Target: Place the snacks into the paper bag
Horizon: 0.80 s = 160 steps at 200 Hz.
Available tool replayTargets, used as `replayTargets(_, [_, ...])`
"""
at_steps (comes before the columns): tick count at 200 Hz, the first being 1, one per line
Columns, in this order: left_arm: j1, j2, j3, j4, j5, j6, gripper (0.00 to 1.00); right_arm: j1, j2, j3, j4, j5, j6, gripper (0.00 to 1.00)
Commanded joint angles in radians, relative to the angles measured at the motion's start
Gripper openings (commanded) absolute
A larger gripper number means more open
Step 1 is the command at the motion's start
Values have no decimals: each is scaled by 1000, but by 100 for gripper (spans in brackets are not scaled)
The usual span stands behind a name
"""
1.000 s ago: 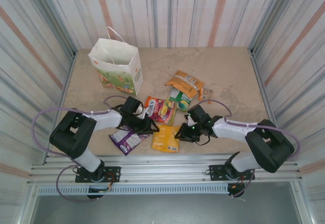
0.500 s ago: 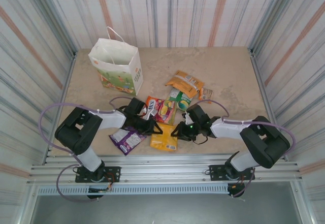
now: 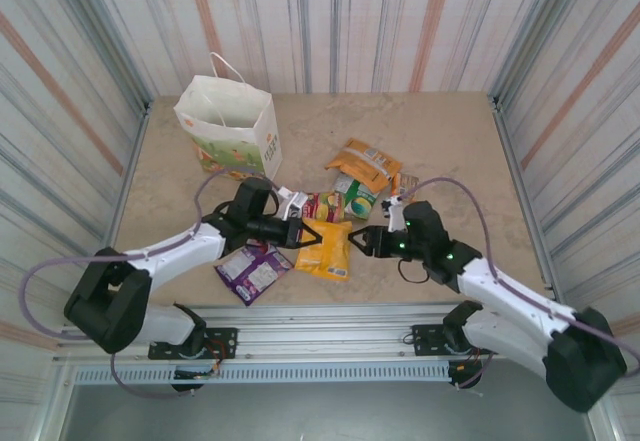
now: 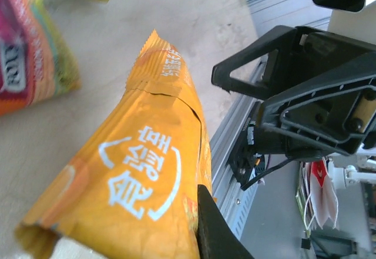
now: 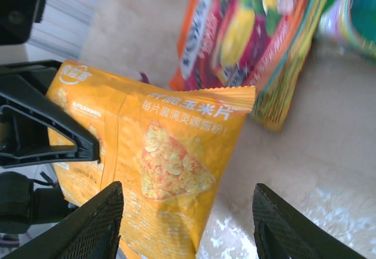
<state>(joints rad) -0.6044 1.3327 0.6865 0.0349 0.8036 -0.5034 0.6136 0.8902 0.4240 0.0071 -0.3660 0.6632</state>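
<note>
Two hands face each other over the near middle of the counter (image 3: pixel 450 141), with one yellow-orange packet (image 3: pixel 326 249) between them. The left hand (image 3: pixel 302 235) is clamped on that packet's left edge; its wrist camera shows the packet running away from the lens, white lettering on its glossy face, with one dark finger (image 4: pixel 214 229) pressed against it from below. The packet is tilted, its gripped side raised above the counter; whether its near edge rests on the surface I cannot tell. The right hand (image 3: pixel 356 243) hangs just beside the packet's right edge, its two textured fingers (image 5: pixel 94 229) spread wide apart and holding nothing, and the packet's printed front lies in the gap ahead of them. A purple packet (image 3: pixel 250 271) lies flat on the counter beneath the left arm, near the front rail. Just behind the held packet lies a red-yellow packet (image 3: pixel 325 206), with a green packet (image 3: pixel 356 197) touching it on the right and an orange packet (image 3: pixel 365 164) partly over the green one farther back. A small packet (image 3: pixel 405 184) sits just right of those. The paper bag (image 3: pixel 235 136) stands upright at the far left of the counter, mouth open, well apart from both hands.
</note>
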Motion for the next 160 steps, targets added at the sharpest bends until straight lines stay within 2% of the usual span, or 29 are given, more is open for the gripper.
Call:
replayTargets(1, [-4, -62, 56, 7, 31, 142, 5, -32, -138, -38, 3, -4, -163, 63])
replayTargets(24, [-4, -113, 79, 25, 53, 217, 5, -94, -290, -63, 7, -55, -194, 71])
replayTargets(60, [-3, -157, 94, 120, 117, 274, 5, -183, -400, -103, 109, -241, -205, 73])
replayTargets(115, [-6, -158, 151, 164, 232, 323, 6, -188, -307, -26, 180, -419, -228, 72])
replayTargets(160, [-18, -151, 186, 150, 253, 369, 7, -157, -204, 47, 209, -545, -253, 67])
